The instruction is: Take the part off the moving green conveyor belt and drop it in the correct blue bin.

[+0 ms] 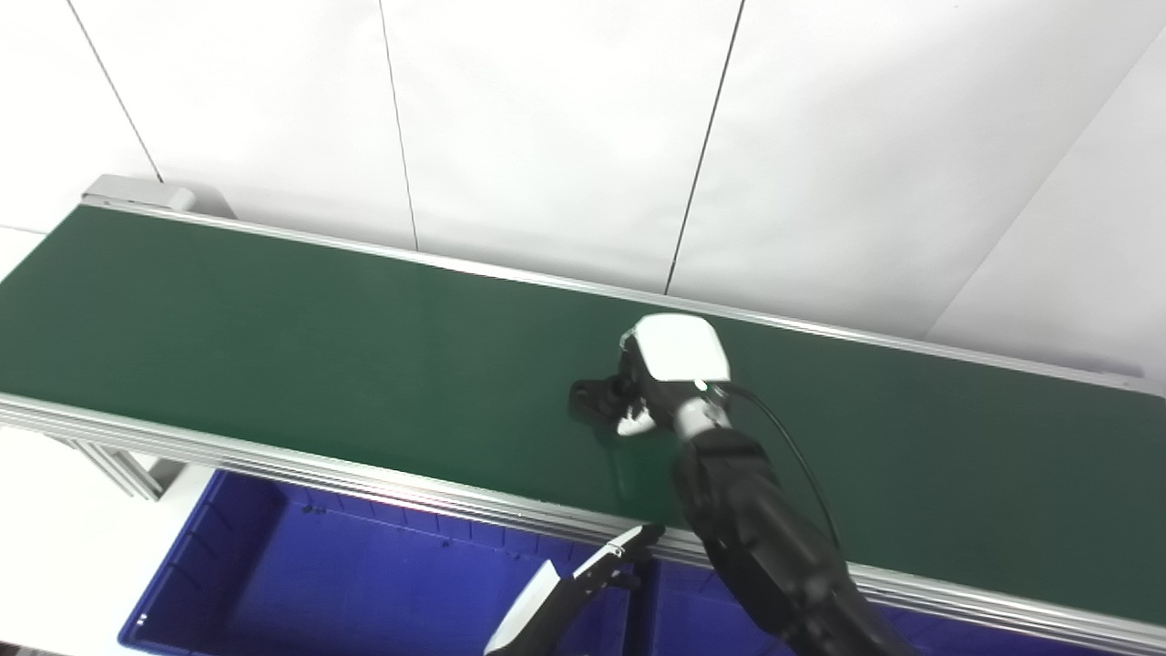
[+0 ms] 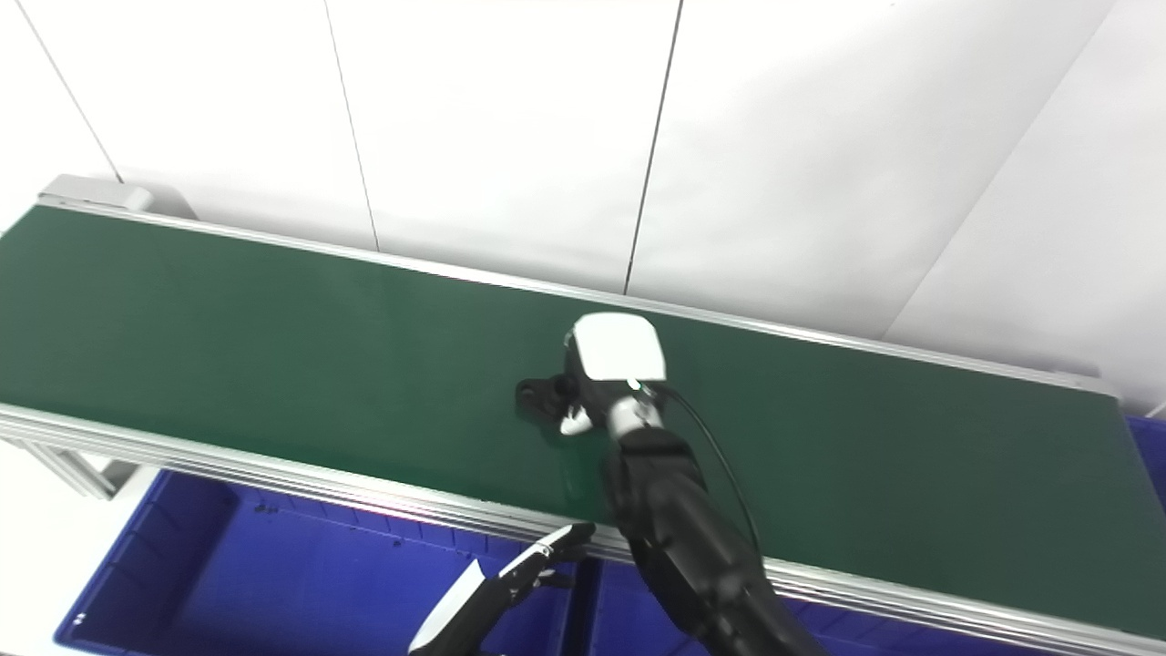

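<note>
A small black part (image 1: 589,399) lies on the green conveyor belt (image 1: 273,346), near its middle. My right hand (image 1: 669,364), white-backed, reaches over the belt from the lower right. Its fingers curl down around the part's right end, and only the part's left end shows (image 2: 537,394). Whether the part is lifted off the belt I cannot tell. My left hand (image 1: 606,565) hovers low at the bottom edge, just in front of the belt's near rail, with fingers stretched out and nothing in them.
A blue bin (image 1: 273,565) sits below the belt's near rail at the left, and a second blue bin (image 1: 679,610) adjoins it on the right. Another blue corner (image 2: 1150,446) shows at the far right. White wall panels stand behind the belt.
</note>
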Controlling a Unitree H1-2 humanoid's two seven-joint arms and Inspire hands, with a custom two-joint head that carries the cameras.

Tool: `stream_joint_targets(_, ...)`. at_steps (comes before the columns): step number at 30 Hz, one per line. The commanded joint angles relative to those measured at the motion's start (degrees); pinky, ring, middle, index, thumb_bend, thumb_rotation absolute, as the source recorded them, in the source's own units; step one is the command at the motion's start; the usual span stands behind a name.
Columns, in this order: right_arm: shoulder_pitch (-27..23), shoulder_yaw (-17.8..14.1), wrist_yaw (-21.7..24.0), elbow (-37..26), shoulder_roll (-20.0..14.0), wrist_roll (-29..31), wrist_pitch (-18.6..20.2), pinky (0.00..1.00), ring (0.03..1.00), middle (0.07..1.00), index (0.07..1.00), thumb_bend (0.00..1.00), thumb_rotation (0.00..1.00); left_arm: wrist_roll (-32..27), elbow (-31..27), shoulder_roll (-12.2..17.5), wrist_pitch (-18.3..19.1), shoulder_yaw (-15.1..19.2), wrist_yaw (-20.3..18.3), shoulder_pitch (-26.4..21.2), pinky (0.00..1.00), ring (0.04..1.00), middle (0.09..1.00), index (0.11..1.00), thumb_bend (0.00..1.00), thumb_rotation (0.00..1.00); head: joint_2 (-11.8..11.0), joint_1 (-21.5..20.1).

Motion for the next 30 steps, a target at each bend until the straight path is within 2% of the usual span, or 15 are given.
stream_joint_targets(1,4.66,0.60,2.21,-0.15,-1.52,2.20,-2.56,0.15,0.220,0.392,0.503,0.52,0.00,-0.72,-1.91,-2.38,-0.06,-1.72,-0.54,1.15,0.81,0.902,0.933,0.918,0.80,0.81,-0.06,-0.45)
stream_joint_targets(9,7.99,-3.44,-2.58,-8.49,-6.59,4.91,-6.11,0.13,0.182,0.396,0.487,0.52,0.00,-1.29,-3.09,-1.56,0.57,-1.19,-1.32,1.35,0.84,0.913,0.932,0.924,0.79,0.83,0.10,-1.80)
stream_joint_targets(10,8.37,-3.93,-2.67,-9.51,-7.26,5.17,-6.43,0.16,0.225,0.400,0.505,0.52,0.00,-1.44,-3.13,-1.45,0.58,-1.11,-1.41,1.40,0.84,0.916,0.934,0.925,0.78,0.83,0.14,-1.94)
stream_joint_targets(13,9.13,-5.08,-1.83,-11.83,-8.38,5.43,-6.25,0.21,0.278,0.470,0.488,0.52,0.00,-1.59,-3.02,-1.18,0.38,-0.89,-1.57,1.43,0.85,0.917,0.933,0.925,0.78,0.84,0.14,-2.43)
stream_joint_targets(16,9.75,-5.90,-0.79,-13.72,-8.84,5.47,-5.52,0.20,0.267,0.472,0.487,0.52,0.00,-1.51,-3.20,-0.87,0.39,-0.70,-1.70,1.55,0.85,0.918,0.933,0.925,0.79,0.84,0.27,-3.03)
stream_joint_targets(18,10.26,-6.56,0.50,-15.45,-9.10,5.42,-4.76,0.22,0.293,0.475,0.488,0.52,0.00,-1.42,-3.47,-0.79,0.62,-0.60,-1.80,1.66,0.84,0.915,0.930,0.924,0.79,0.85,0.39,-3.34)
stream_joint_targets(21,11.19,-7.35,1.57,-17.93,-9.47,4.92,-4.71,0.24,0.323,0.421,0.530,0.52,0.00,-1.87,-3.31,-0.71,0.16,-0.41,-1.93,1.70,0.85,0.920,0.933,0.921,0.79,0.85,0.52,-3.94)
stream_joint_targets(25,12.36,-8.26,1.84,-20.02,-9.73,4.57,-5.61,0.24,0.317,0.413,0.531,0.52,0.00,-1.88,-3.18,-0.51,-0.47,-0.20,-1.84,1.72,0.85,0.917,0.931,0.920,0.77,0.86,0.81,-4.86)
stream_joint_targets(27,13.15,-8.68,0.95,-21.19,-10.32,4.41,-7.02,0.21,0.284,0.460,0.495,0.52,0.00,-2.06,-3.51,-0.28,-0.27,-0.14,-2.03,1.75,0.86,0.923,0.937,0.927,0.76,0.86,0.97,-5.38)
stream_joint_targets(30,14.21,-9.24,0.61,-22.92,-11.00,4.37,-7.91,0.18,0.249,0.471,0.485,0.53,0.00,-2.01,-3.95,-0.05,0.15,-0.01,-2.13,1.79,0.86,0.925,0.939,0.930,0.76,0.86,1.14,-5.83)
